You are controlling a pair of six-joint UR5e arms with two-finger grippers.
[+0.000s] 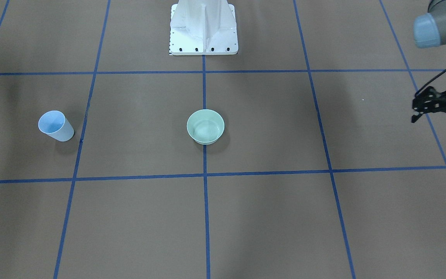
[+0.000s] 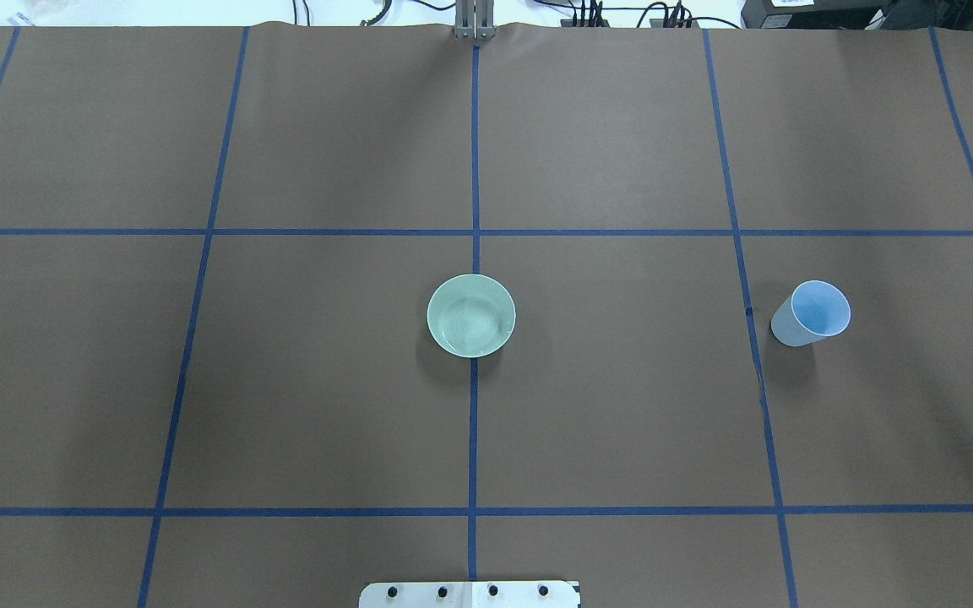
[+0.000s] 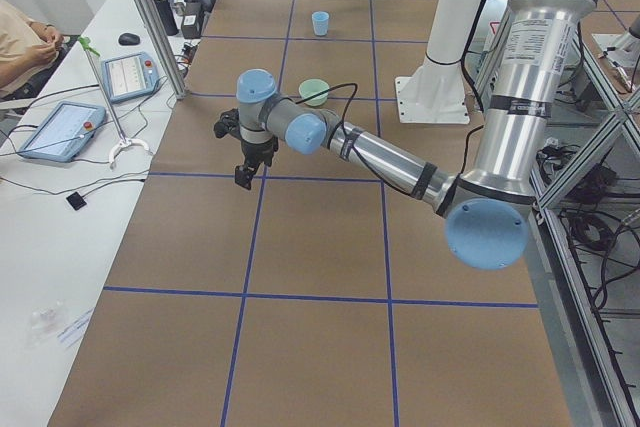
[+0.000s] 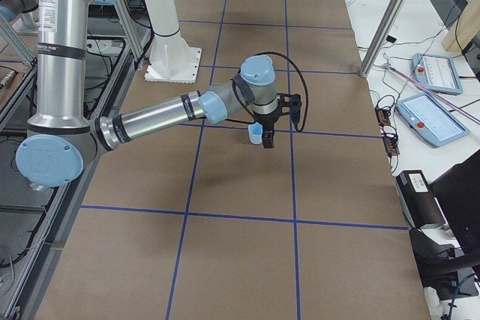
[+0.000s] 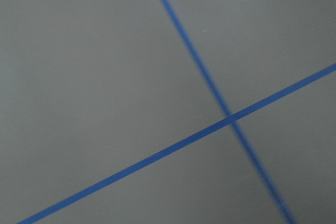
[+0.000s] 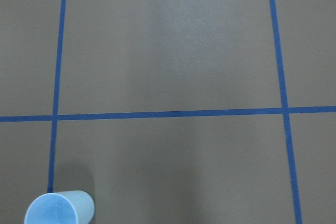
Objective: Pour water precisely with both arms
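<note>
arms: the left arm (image 3: 390,162) reaches out high over the table's (image 2: 326,405) left end and the right arm (image 4: 157,116) over its right end; both hang above the brown surface.
left gripper (image 1: 436,124): jaws spread, nothing between them; well apart from the bowl, and farther from the cup.
right gripper (image 4: 268,137): only a black sliver shows at the overhead view's right edge; its jaws are spread.
cup (image 2: 812,314) and right gripper: the cup stands upright on the table's right part, just beside a blue tape line; the gripper is off to its outer side, apart from it.
views compared: the exterior right view sets the gripper against the cup, but the overhead view shows a gap; the right wrist view has the cup in its lower left corner.
cup, look: pale blue, tapered, mouth up; its contents cannot be told.
bowl (image 2: 471,315): pale green, round, upright on the centre tape line.
pedestal (image 1: 203,27): white, bolted down behind the bowl.
table edge: a seated person (image 3: 20,42) is beside two control tablets.
</note>
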